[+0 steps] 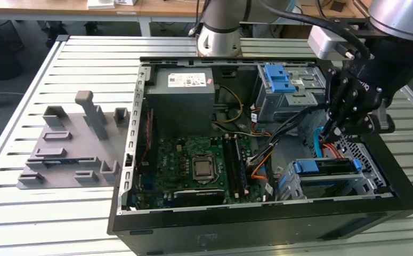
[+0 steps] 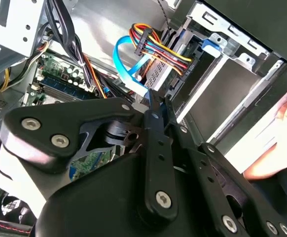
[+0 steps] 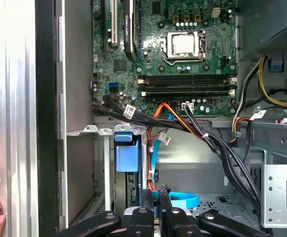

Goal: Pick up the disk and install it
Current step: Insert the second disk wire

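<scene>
The claw (image 1: 332, 129) hangs inside the open computer case (image 1: 263, 221), fingers drawn close together with the blue cable between them; the disk (image 1: 323, 167) sits in its blue carrier in the lower drive cage (image 1: 366, 184), just below the claw — one disk, one claw. Judging by this, the disk is already seated, or nearly so; any further move calls for care around the blue cable (image 2: 126, 66).
</scene>
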`<state>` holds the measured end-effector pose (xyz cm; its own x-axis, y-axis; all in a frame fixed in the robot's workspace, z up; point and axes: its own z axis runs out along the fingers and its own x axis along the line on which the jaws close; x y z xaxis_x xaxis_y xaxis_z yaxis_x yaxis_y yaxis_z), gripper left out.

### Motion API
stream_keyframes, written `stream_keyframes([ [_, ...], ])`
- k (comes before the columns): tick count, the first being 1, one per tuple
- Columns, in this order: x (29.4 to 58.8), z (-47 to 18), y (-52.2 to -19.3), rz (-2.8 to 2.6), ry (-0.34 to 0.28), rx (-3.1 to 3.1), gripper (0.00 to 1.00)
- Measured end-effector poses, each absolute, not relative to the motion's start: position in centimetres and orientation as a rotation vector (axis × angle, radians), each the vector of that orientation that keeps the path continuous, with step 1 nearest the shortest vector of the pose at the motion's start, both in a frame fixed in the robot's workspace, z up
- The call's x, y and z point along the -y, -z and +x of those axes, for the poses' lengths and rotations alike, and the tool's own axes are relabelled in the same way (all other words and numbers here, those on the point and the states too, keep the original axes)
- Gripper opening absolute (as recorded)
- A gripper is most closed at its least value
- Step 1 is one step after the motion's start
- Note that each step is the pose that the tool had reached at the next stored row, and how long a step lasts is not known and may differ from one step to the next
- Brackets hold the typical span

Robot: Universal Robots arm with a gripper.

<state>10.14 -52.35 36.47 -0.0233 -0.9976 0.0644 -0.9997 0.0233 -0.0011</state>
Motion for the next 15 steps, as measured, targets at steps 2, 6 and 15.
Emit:
stream_keyframes([
  [2, 52.4, 10.1, -36.4, 2.173, -0.048, 2.225, 0.16],
  [6, 52.3, 10.1, -36.0, 2.186, -0.019, 2.238, 0.16],
  [15, 53.5, 10.1, -35.0, 2.184, -0.02, 2.235, 0.16],
])
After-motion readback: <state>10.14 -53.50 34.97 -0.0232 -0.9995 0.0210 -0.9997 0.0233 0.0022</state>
